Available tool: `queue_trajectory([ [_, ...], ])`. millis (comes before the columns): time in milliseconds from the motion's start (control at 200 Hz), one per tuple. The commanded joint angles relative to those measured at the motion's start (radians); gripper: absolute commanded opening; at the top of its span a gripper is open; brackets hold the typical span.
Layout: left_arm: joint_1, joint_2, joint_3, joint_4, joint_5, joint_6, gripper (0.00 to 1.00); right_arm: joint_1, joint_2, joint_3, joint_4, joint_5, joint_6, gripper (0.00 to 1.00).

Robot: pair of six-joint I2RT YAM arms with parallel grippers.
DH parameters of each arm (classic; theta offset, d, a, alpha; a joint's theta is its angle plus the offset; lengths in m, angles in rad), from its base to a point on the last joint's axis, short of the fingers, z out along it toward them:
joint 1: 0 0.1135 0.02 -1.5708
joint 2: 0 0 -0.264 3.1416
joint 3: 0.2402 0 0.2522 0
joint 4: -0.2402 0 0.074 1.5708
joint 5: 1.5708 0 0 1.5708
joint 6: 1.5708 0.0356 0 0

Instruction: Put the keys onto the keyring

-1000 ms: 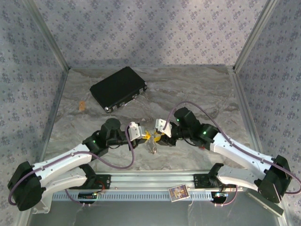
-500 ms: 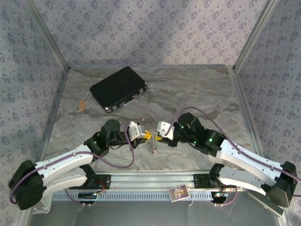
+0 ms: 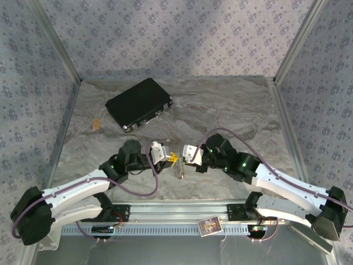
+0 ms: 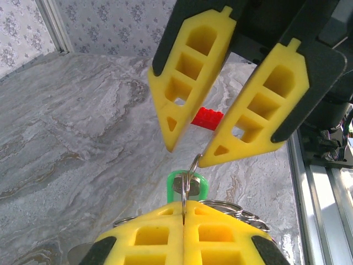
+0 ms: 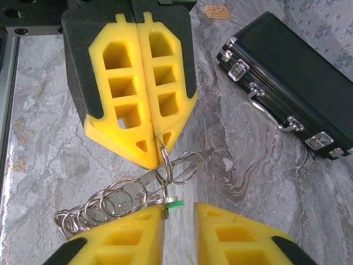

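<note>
My left gripper (image 4: 183, 207) is shut on the edge of the keyring (image 4: 193, 165), a thin silver loop held up between the two arms. A key with a green head (image 4: 186, 185) hangs on that loop, just beyond my left fingertips. In the right wrist view the green key (image 5: 175, 204) rests against the inner face of one finger of my right gripper (image 5: 179, 208), whose jaws stand apart with a gap. More silver rings (image 5: 107, 200) trail off to the side on a metal strip. From above, both grippers (image 3: 172, 159) (image 3: 184, 160) meet tip to tip over the table's near middle.
A flat black case (image 3: 139, 103) with metal latches lies at the back left. A small tan piece (image 3: 96, 125) sits near the left wall. A red block (image 4: 207, 117) lies on the marble beyond the grippers. A card (image 3: 209, 226) rests on the front rail.
My right gripper has stayed about in place and its jaws have narrowed. The left gripper has kept its hold and place.
</note>
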Motion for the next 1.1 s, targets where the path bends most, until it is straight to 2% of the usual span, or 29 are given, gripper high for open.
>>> queue_trajectory([
  [0, -0.001, -0.002, 0.007, 0.069, 0.004, -0.011, 0.00, 0.007, 0.006, 0.004, 0.016, -0.001, -0.006, 0.17],
  [200, 0.000, 0.002, 0.009, 0.079, 0.005, -0.012, 0.00, 0.016, 0.032, 0.010, 0.001, -0.018, -0.028, 0.00],
  [500, -0.001, 0.010, 0.011, 0.122, -0.001, -0.011, 0.00, 0.047, 0.093, 0.029, -0.015, -0.015, -0.044, 0.00],
  [645, -0.001, 0.009, 0.004, 0.119, 0.000, -0.011, 0.00, 0.030, 0.028, -0.003, 0.006, -0.002, -0.022, 0.19],
  [695, 0.000, 0.009, 0.001, 0.120, 0.001, -0.009, 0.00, 0.010, -0.004, -0.019, 0.005, -0.017, -0.005, 0.21],
  [795, 0.000, 0.009, -0.002, 0.122, 0.007, 0.000, 0.00, -0.065, -0.057, -0.047, 0.007, -0.113, 0.052, 0.23],
  [924, 0.000, 0.013, -0.009, 0.125, 0.012, 0.014, 0.00, -0.174, -0.077, -0.074, 0.051, -0.321, 0.166, 0.24],
  [1094, 0.000, 0.033, -0.006, 0.130, 0.052, 0.024, 0.00, -0.215, -0.037, -0.082, 0.131, -0.477, 0.258, 0.24],
])
